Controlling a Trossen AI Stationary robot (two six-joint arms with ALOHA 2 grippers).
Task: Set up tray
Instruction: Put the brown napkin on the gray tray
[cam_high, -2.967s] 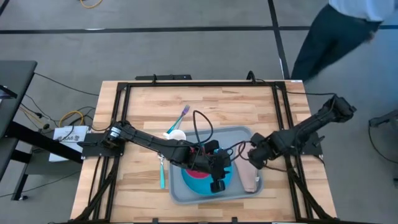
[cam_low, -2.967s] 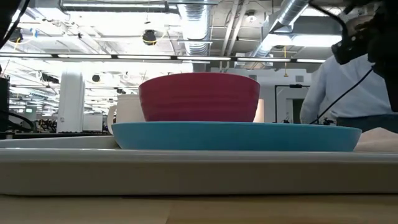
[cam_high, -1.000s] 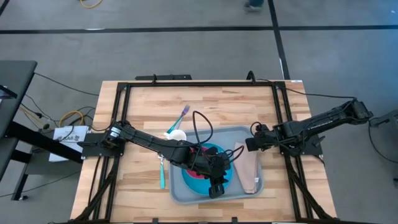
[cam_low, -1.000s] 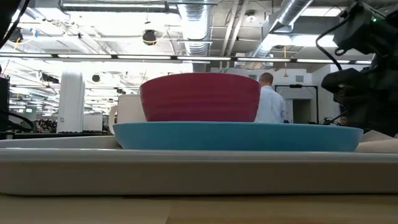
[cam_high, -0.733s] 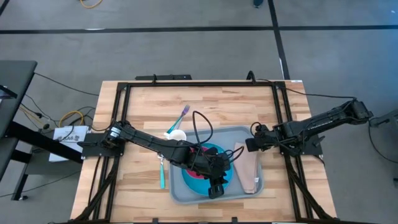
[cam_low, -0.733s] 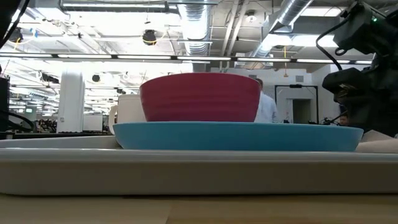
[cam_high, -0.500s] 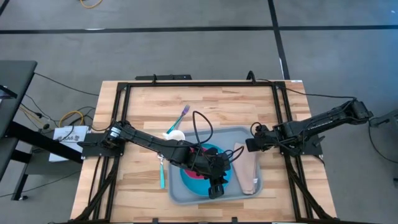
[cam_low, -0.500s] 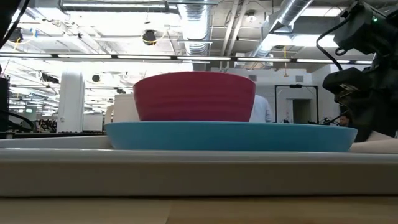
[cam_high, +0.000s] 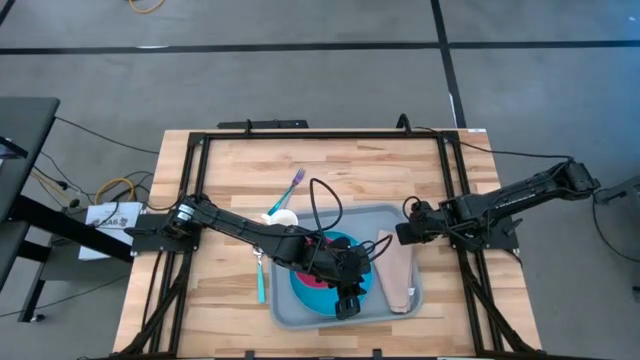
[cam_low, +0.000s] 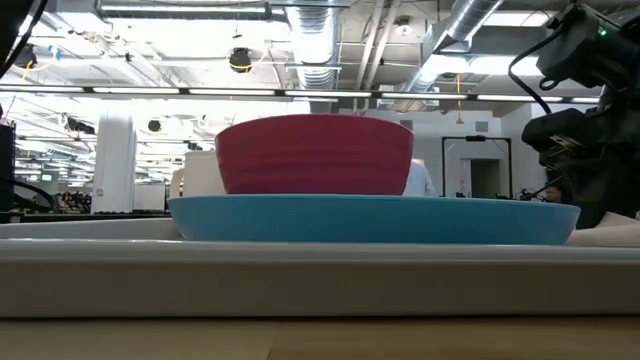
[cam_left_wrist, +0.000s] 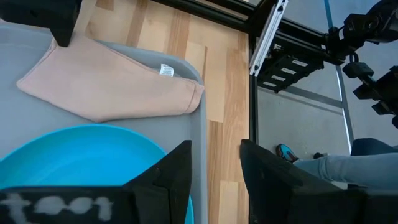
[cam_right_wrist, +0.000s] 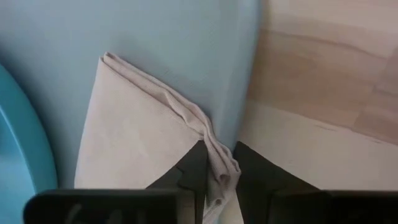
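Right gripper (cam_right_wrist: 217, 163) pinches a corner of the folded beige cloth napkin (cam_right_wrist: 143, 143), lying lengthwise along the right rim of the large flat light-grey plastic tray (cam_high: 392, 213) mid-table. Further in, left gripper (cam_high: 345, 297) hovers partly open, empty, straddling the round blue plate's (cam_high: 318, 292) rim, red bowl (cam_low: 314, 155) aboard.

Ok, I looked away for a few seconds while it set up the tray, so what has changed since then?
The right claw has closed on the napkin corner at the right edge of the tray. The blue plate with the red bowl shifted slightly leftward in the low view, the left claw beside it. The tray and white cup stayed put.
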